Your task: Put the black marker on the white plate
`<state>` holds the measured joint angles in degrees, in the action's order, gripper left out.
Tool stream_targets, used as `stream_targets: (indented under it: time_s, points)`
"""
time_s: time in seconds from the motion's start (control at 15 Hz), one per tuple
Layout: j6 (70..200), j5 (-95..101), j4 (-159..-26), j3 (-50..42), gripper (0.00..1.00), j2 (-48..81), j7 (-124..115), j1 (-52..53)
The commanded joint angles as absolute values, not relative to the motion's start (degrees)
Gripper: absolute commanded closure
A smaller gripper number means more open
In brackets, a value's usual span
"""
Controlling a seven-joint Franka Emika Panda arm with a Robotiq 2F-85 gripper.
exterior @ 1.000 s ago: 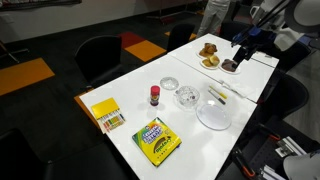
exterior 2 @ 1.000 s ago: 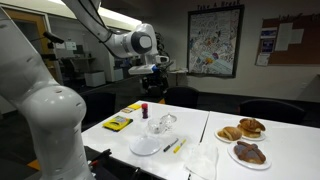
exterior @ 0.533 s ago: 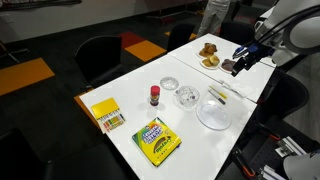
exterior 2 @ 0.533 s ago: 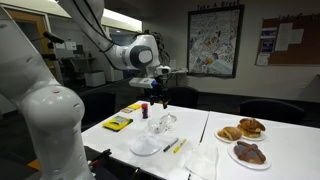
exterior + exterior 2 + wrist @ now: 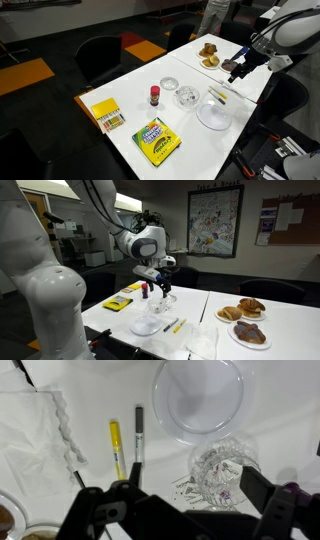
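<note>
Above the table (image 5: 290, 420), the gripper (image 5: 185, 510) is hovering with its fingers spread and empty. In the wrist view, the black marker (image 5: 138, 432) is lying between a yellow marker (image 5: 115, 448) and the white plate (image 5: 198, 400), just left of its rim.

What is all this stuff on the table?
black marker: one, black, beside yellow marker
yellow marker: one, yellow, between black marker and napkin
plate: one, white, empty, by bowl
bowl: one, clear glass
napkin: one, white, crumpled
dish: one, small, clear
bottle: one, red cap
yellow box: one, table corner
green box: one, table edge
pastry plates: three, brown pastries
table: one, white
gripper: one, black, open, above bowl
arm: one, white
</note>
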<state>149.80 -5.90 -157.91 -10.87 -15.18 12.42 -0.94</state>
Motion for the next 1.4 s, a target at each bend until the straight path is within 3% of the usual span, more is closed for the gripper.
stream_targets:
  time_s: [0.0,0.33,0.4,0.8,1.33]
  points:
    - [151.4,-6.7,-155.0,-11.0,0.00,-8.5,15.2,-1.4]
    - [155.6,-2.0,-152.3,-10.4,0.00,-1.4,15.5,-3.3]
    - [154.0,-3.1,-154.7,-9.8,0.00,-5.6,13.6,-3.1]
    - [154.4,-2.3,-152.3,-9.7,0.00,-1.5,14.5,-3.7]
    - [162.3,-16.9,-150.5,-10.8,0.00,6.1,30.9,-3.6]
